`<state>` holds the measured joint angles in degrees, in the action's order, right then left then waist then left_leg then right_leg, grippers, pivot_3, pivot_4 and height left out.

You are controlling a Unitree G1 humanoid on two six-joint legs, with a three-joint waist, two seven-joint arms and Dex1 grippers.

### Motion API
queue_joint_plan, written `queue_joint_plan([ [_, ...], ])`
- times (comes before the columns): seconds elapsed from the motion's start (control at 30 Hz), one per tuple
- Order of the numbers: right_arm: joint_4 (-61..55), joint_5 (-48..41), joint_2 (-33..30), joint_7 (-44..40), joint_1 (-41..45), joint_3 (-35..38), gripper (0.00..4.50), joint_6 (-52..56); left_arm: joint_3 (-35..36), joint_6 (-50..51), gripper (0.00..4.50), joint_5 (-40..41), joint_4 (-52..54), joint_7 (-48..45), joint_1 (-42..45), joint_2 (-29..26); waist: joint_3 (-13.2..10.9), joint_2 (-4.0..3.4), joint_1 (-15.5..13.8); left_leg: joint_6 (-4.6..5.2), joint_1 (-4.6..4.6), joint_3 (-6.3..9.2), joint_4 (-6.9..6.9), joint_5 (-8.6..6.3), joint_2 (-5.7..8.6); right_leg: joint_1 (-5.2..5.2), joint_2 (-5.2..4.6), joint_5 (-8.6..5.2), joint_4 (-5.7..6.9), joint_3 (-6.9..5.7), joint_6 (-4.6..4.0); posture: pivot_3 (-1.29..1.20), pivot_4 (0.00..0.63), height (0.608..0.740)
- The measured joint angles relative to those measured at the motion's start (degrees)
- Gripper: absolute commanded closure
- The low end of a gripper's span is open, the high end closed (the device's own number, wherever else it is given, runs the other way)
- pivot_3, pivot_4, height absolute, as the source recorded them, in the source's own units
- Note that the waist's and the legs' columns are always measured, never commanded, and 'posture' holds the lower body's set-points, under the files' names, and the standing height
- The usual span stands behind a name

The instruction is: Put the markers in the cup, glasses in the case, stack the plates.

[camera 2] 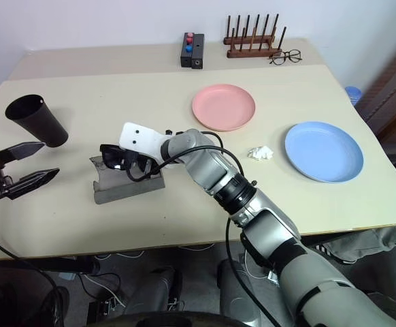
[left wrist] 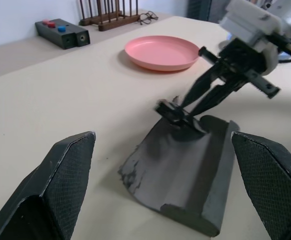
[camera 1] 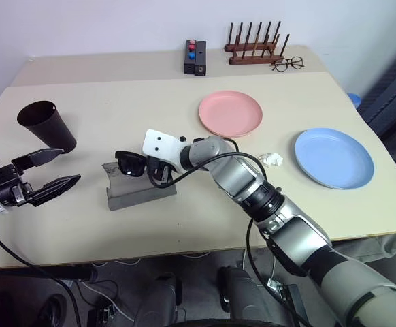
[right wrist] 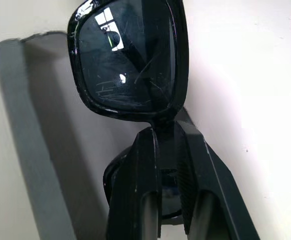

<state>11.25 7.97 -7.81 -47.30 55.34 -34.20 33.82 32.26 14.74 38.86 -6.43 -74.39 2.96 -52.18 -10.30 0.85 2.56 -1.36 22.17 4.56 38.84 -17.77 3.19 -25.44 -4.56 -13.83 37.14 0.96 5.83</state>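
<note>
My right gripper (right wrist: 165,131) is shut on the bridge of the glasses (camera 1: 130,164), black-framed with dark lenses. It holds them just over the far end of the open grey case (camera 1: 141,195), which lies on the table with its flap up. My left gripper (camera 1: 70,165) stands open to the left of the case, with nothing between its fingers. The black cup (camera 1: 47,125) stands behind the left gripper. The pink plate (camera 1: 230,112) and the light blue plate (camera 1: 334,157) lie apart on the right half of the table. The markers are out of view.
A crumpled white scrap (camera 1: 273,159) lies between the two plates. At the table's far edge stand a black box with red and blue buttons (camera 1: 195,57), a wooden peg rack (camera 1: 255,48) and wire-framed spectacles (camera 1: 288,64).
</note>
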Motion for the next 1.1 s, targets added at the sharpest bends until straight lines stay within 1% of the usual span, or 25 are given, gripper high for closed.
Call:
queue_joint_plan([
  [0.1, -1.39, 1.36, -1.09, -1.00, -0.77, -1.81, 4.49, -1.80, -0.03, -0.05, 0.00, -0.12, 0.00, 0.12, 0.16, 0.00, 0.00, 0.00, 0.05, 0.00, 0.00, 0.01, -0.01, 0.00, -0.01, -0.01, 0.01, 0.00, 0.01, -0.01, 0.00, 0.00, 0.150, 0.740],
  [0.33, -0.48, 5.54, 0.58, 0.29, -0.80, -4.75, 4.49, -0.98, -0.19, -0.05, 0.00, -0.18, 0.28, 0.55, 0.82, 0.04, 0.02, 0.02, 0.04, -0.04, 0.00, 0.01, 0.00, 0.02, -0.01, 0.00, 0.01, 0.00, 0.01, 0.00, 0.00, 0.00, 0.150, 0.740],
  [0.6, 0.22, 7.06, 0.25, -2.13, 0.03, -5.03, 4.49, -1.74, -0.19, -0.05, 0.00, -0.43, 0.54, 0.91, 0.81, 0.04, 0.03, 0.03, -0.05, -0.02, -0.01, 0.08, 0.01, 0.01, 0.01, 0.05, 0.00, 0.01, 0.01, -0.06, -0.02, 0.00, 0.150, 0.740],
  [0.83, 1.08, 7.62, 1.55, -1.89, 0.05, -4.72, 4.49, -0.68, -0.21, -0.05, 0.00, -0.72, 0.90, 1.15, 0.82, 0.42, 0.04, 0.03, -0.02, -0.03, -0.02, 0.09, 0.01, 0.01, 0.01, 0.05, 0.00, 0.01, 0.01, -0.07, -0.02, 0.00, 0.150, 0.740],
  [0.87, 1.35, 7.61, 1.84, -1.82, 0.05, -4.60, 3.55, -0.48, -0.37, -0.04, 0.00, -0.73, 0.91, 1.16, 0.83, 0.44, 0.04, 0.04, 0.01, -0.03, -0.02, 0.09, 0.01, 0.02, 0.01, 0.05, 0.01, 0.01, 0.01, -0.07, -0.02, 0.00, 0.150, 0.740],
  [0.9, 1.81, 7.53, 2.08, -1.92, -0.08, -4.62, 3.21, -0.14, -0.57, -0.04, 0.00, -0.74, 0.92, 1.16, 0.91, 0.44, 0.04, 0.03, 0.00, -0.03, -0.03, 0.09, 0.01, 0.02, 0.00, 0.05, 0.01, 0.01, 0.01, -0.07, -0.02, 0.00, 0.150, 0.740],
  [0.97, 2.70, 7.28, 2.16, -2.25, -1.19, -4.60, 2.27, 0.55, -0.82, -0.03, 0.00, -0.77, 0.91, 1.18, 1.09, 0.44, 0.02, 0.01, -0.06, -0.04, 0.00, 0.09, 0.01, 0.02, 0.02, 0.04, 0.00, 0.01, 0.01, -0.07, -0.02, 0.00, 0.150, 0.740],
  [1.1, 1.56, 7.19, 1.38, -3.25, -1.11, -3.84, 0.22, 0.58, -1.25, -0.02, 0.00, -0.83, 0.92, 1.18, 1.40, 0.44, 0.03, 0.00, 0.01, -0.10, 0.00, 0.09, -0.01, 0.05, 0.02, 0.02, 0.00, 0.01, 0.00, -0.06, -0.02, 0.00, 0.150, 0.740],
])
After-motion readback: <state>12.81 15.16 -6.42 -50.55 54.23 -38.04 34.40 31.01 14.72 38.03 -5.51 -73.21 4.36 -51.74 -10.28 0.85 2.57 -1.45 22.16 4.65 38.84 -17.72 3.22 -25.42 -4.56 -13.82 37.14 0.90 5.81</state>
